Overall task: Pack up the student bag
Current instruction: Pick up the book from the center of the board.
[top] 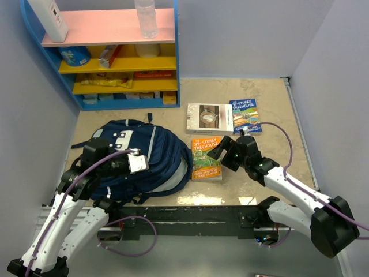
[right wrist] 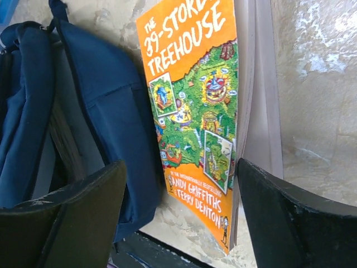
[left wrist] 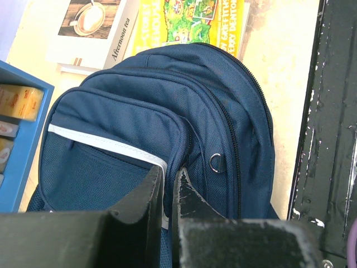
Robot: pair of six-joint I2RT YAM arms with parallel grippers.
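My right gripper [right wrist: 179, 164] is wide open over the orange book [right wrist: 189, 95], clear only up close; at its nine o'clock, my left gripper [left wrist: 169, 173] pinches the student bag [left wrist: 128, 123].

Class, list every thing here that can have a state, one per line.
student bag, lying flat, front pockets zipped
orange book, closed, flat
blue book, closed, flat
white book, closed, flat
left end effector, shut at the bag's front pocket
right end effector, open astride the orange book
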